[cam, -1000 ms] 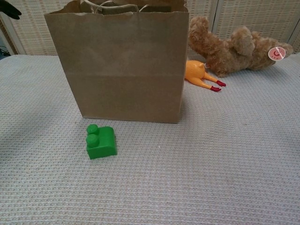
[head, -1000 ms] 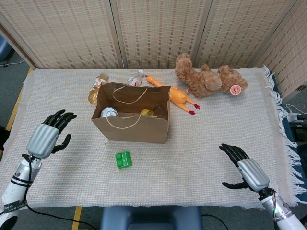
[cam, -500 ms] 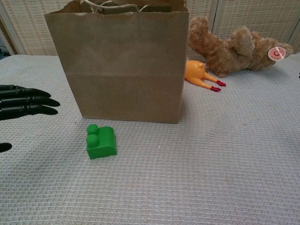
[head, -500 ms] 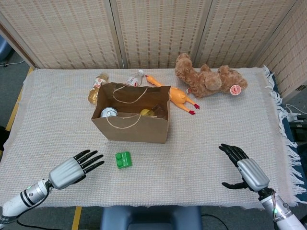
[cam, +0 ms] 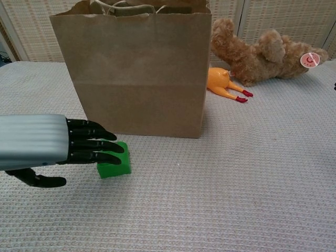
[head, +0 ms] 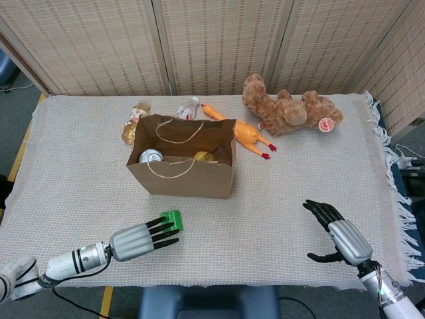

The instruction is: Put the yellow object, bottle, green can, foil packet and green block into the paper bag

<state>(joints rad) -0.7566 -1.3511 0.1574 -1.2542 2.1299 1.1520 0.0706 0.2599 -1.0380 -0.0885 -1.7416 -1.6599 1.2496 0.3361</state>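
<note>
The left robot hand (head: 141, 238), at the lower left of the frame, lies flat with fingers extended over the green block (head: 174, 218); it seems to touch the block's top, though actual contact is hard to judge. The block sits on the counter (head: 279, 193) just in front of the upright paper bag (head: 180, 166). The right robot hand (head: 340, 237), lower right, is spread wide and holds nothing.
</note>
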